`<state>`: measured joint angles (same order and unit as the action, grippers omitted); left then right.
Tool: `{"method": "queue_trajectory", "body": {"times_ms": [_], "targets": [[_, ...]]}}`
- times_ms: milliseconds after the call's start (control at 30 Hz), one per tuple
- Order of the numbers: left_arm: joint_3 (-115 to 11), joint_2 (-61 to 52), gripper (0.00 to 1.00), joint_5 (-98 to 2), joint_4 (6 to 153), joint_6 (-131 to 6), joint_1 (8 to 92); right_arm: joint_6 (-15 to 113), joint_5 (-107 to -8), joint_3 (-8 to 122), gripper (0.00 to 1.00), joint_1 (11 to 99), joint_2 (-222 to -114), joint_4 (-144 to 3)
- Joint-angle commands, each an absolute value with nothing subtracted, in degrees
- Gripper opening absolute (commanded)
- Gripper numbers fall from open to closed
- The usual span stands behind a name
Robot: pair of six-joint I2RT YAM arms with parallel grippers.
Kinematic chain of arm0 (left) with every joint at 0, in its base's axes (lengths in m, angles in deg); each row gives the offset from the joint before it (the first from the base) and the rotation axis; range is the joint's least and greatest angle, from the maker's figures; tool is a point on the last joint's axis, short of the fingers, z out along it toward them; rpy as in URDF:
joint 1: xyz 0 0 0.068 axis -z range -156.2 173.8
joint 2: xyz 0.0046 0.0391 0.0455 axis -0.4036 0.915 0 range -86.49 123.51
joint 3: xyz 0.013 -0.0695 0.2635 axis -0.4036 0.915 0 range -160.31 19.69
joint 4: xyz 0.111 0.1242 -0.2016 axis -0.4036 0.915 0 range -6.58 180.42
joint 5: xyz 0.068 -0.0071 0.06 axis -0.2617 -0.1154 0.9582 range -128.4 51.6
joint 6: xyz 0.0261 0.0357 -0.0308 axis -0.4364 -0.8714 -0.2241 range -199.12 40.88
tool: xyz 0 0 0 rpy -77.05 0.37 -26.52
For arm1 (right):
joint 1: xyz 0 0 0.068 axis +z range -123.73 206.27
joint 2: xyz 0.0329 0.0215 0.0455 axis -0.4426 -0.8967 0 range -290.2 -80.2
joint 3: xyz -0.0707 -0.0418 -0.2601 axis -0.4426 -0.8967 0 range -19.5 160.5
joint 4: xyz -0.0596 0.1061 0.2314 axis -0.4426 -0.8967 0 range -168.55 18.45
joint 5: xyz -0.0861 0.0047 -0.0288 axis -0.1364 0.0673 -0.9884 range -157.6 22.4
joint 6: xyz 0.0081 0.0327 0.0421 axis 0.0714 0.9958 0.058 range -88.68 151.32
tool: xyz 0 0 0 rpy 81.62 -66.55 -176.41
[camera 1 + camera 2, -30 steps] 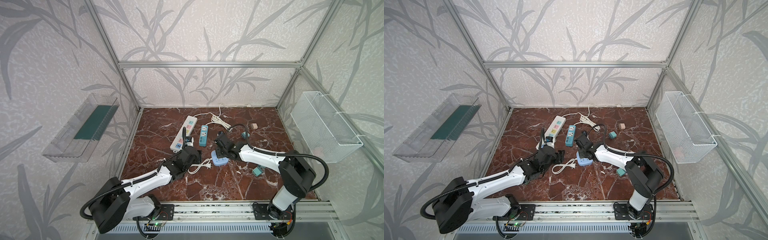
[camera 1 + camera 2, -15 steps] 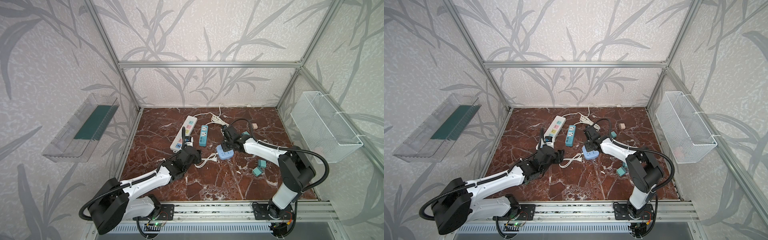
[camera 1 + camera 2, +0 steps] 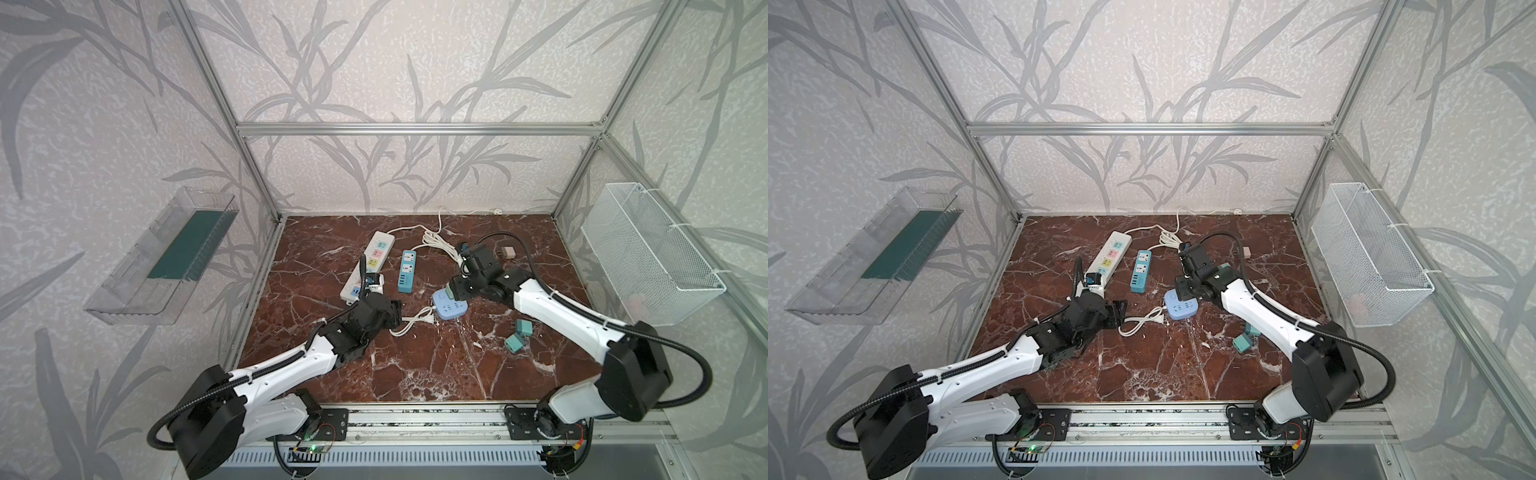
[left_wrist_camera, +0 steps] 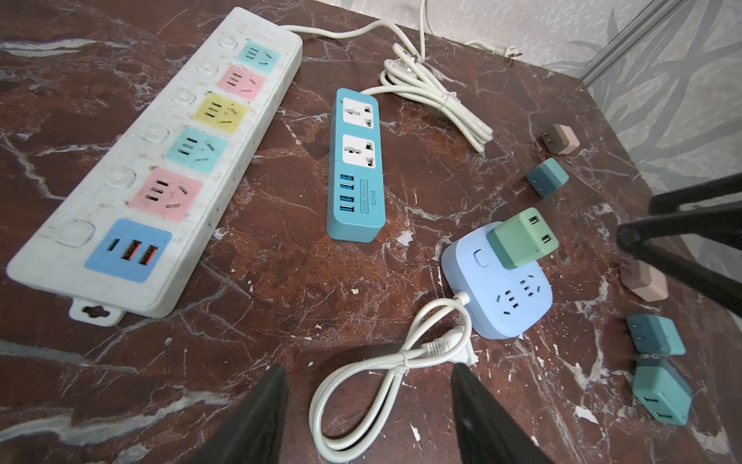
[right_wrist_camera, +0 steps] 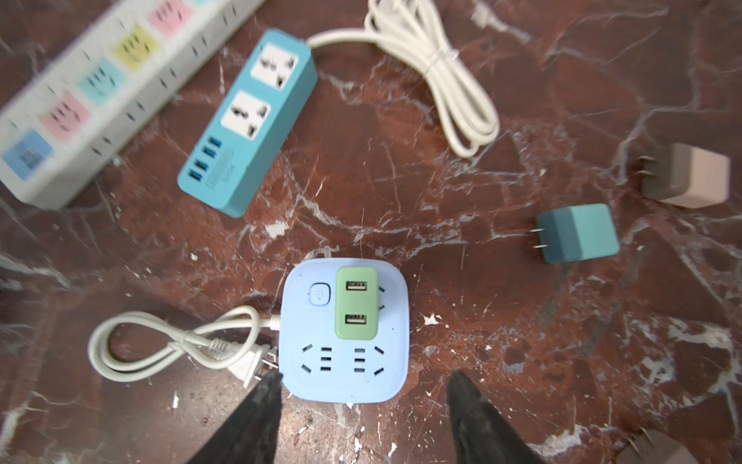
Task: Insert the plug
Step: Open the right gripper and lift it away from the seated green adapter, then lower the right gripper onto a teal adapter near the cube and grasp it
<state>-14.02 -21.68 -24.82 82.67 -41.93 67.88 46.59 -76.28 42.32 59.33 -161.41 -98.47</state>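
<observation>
Plug: the green USB charger (image 5: 356, 303) stands in the pale-blue square socket block (image 5: 345, 373), just beside its power button, with two USB ports facing up. It appears fully seated, though the blur in the right wrist view leaves that unsure.
Socket block: flat on the red marble desk (image 3: 415, 365), right of centre in both top views.
Right hand (image 5: 363, 379): fingers apart and gripping nothing, poised over the block's edge, clear of the charger.
Left hand (image 4: 367, 371): fingers apart and empty, low over the desk, either side of the block's looped white cord (image 4: 417, 349).
Nearby: a teal power strip (image 4: 355, 168) and a long white power strip (image 4: 152, 168) lie side by side. A loose teal charger (image 5: 578, 233) and a beige charger (image 5: 686, 180) lie on their sides, apart from the block.
</observation>
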Motion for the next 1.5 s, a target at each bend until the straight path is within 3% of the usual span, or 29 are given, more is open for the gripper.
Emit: {"method": "queue_trajectory", "body": {"times_ms": [0,200,367,667,967,1233,1467], "targets": [[-15.0,-23.9,0.65,-25.8,84.5,-38.7,67.7,52.1,-80.1,35.7,0.65,58.4,-155.4,-100.2],[-12.3,-27.2,0.65,-29.2,83.8,-36.2,67.7,54.1,-77.5,29.7,0.65,56.5,-147.2,-103.2],[-11.1,-29.1,0.65,-31.2,86.4,-32.9,67.7,59.0,-82.2,29.8,0.66,54.9,-142.3,-108.8],[-10.2,-33.1,0.63,-37.0,88.9,-28.3,67.9,73.0,-82.8,17.5,0.80,49.8,-130.4,-114.2],[-14.5,-28.3,0.63,-37.0,88.6,-31.2,67.8,79.5,-79.1,9.6,0.87,45.7,-131.0,-109.8],[-14.9,-27.0,0.64,-35.9,85.2,-32.9,67.8,84.6,-76.2,9.2,0.83,44.7,-141.4,-105.4],[-19.7,-23.2,0.65,-35.1,85.3,-37.5,67.4,86.6,-76.5,5.3,0.68,44.5,-139.4,-100.0]]}}
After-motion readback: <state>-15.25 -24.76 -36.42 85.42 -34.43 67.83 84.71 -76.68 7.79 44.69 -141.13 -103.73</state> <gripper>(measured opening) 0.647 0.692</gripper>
